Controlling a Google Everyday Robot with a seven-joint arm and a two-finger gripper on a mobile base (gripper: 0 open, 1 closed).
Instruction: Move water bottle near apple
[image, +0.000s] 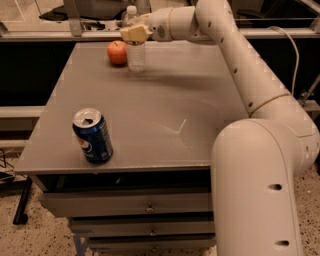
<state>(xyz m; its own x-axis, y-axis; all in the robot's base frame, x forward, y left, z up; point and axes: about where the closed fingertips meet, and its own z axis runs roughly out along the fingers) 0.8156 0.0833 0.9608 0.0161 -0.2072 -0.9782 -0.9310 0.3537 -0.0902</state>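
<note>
The water bottle (135, 54) is a slim clear bottle with a white cap. It stands upright at the far end of the grey table (165, 100), just right of the red-orange apple (117, 52) and almost touching it. My gripper (134, 33) reaches in from the right and is opening around the bottle's upper part, below the cap. The bottle's base looks to be resting on the tabletop.
A blue soda can (93, 136) stands upright near the table's front left corner. My arm (235, 55) spans the right side of the table, over its right edge. Drawers (145, 205) sit below the tabletop. A shelf rail runs behind the table.
</note>
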